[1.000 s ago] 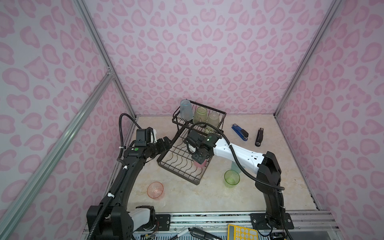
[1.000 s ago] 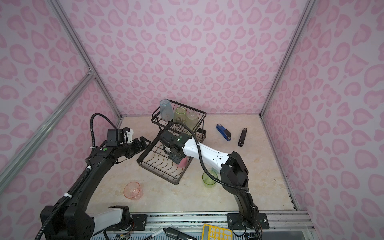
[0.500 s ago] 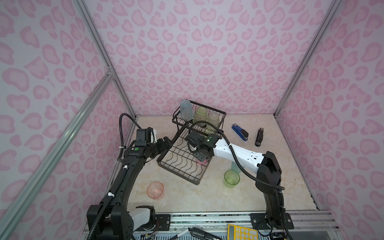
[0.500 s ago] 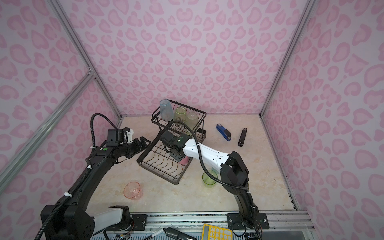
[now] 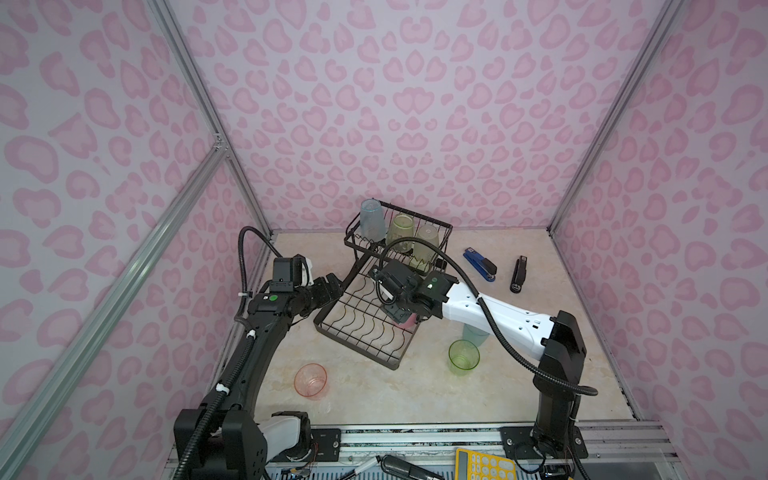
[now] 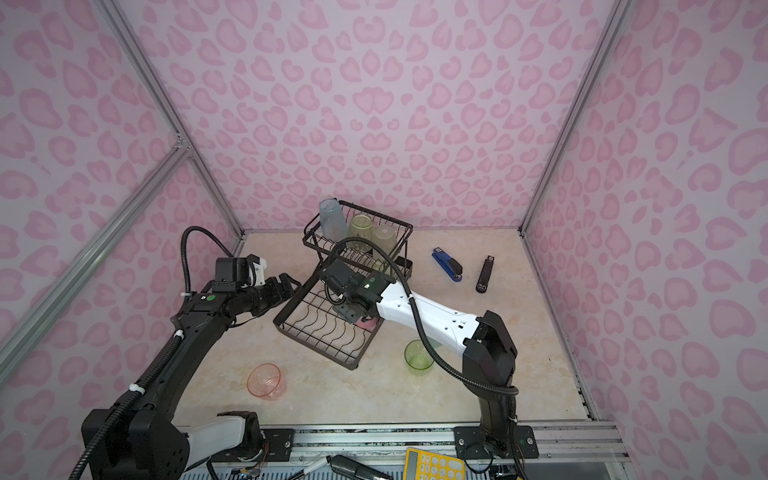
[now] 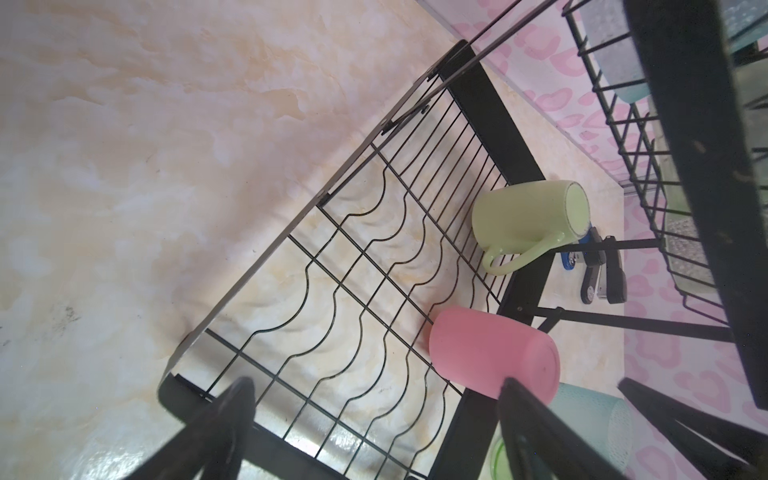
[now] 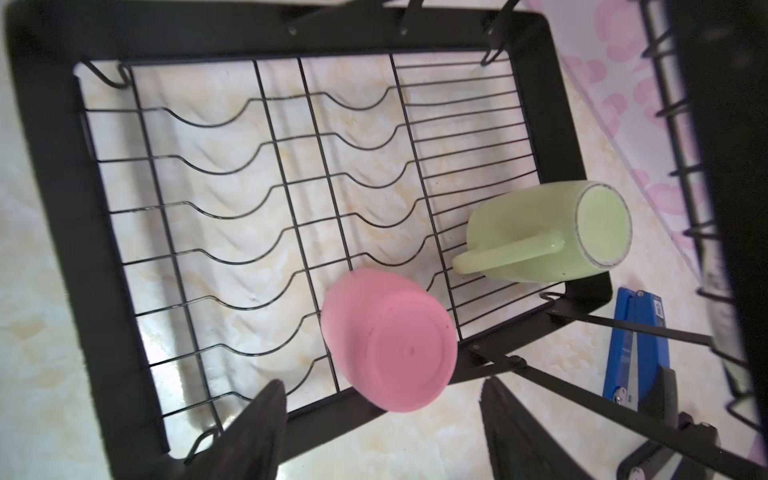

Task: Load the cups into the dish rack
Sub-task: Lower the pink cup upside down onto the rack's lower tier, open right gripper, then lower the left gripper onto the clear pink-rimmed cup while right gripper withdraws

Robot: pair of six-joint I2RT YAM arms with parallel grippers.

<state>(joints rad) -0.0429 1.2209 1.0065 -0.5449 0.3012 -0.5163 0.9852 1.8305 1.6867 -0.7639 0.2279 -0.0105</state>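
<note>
Right fingers (image 8: 253, 436) apart over pink cup (image 8: 390, 345); blue stapler (image 8: 623, 324) label illegible.

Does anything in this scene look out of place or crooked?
Yes. A blue stapler and a black stapler lie on the table beside the dish rack, unrelated to cups. The rack sits diagonally to the table edges. The blue cup at the rack's upper corner rises above the rim and looks slightly tilted.

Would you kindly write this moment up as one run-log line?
left gripper: open, beside dish rack | right gripper: open, above solid pink cup resting in rack | mug: in rack | green tumbler: on table
</note>
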